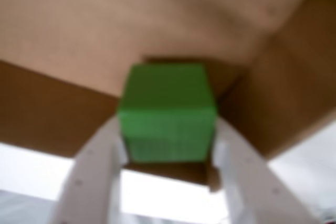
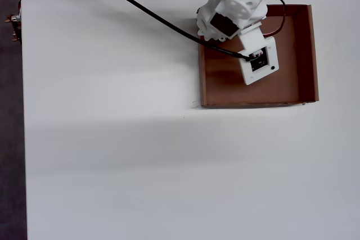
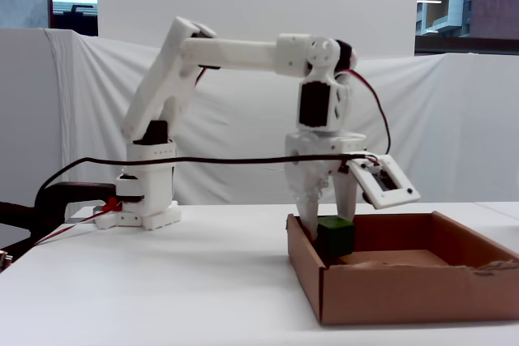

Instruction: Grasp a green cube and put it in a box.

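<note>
Already inside the box's outline: the cube (image 3: 335, 237) hangs between the two white fingers, clamped on opposite side faces, in the far-left part of the box (image 3: 405, 289) as the fixed view shows it. Gripper (image 3: 332, 232) points straight down from the wrist.

Wrist view: cube (image 1: 167, 113) fills the gap between the fingers (image 1: 94, 166), one on each side, pressed flat against it. Brown floor and a wall corner of the box (image 1: 294, 77) lie behind. Picture is soft; cannot tell whether the cube's underside touches the floor or sits a little above it.

Overhead view: arm and camera mount cover the cube entirely. Box (image 2: 306, 54) sits at the far right of the white table (image 2: 112, 155), arm reaching over its left wall.

Why held so, as a judgement: a grip on flat parallel faces keeps the cube from twisting, and a vertical approach clears the low walls so it can be let go well inside rather than on the rim.

Orientation: cube sits upright, top face level, edges roughly square to the fingers. It has no long axis, all sides being alike. Relative to the box walls it looks slightly turned, going by the wrist view's corner.

Task reads as nearly complete; release remains.
</note>
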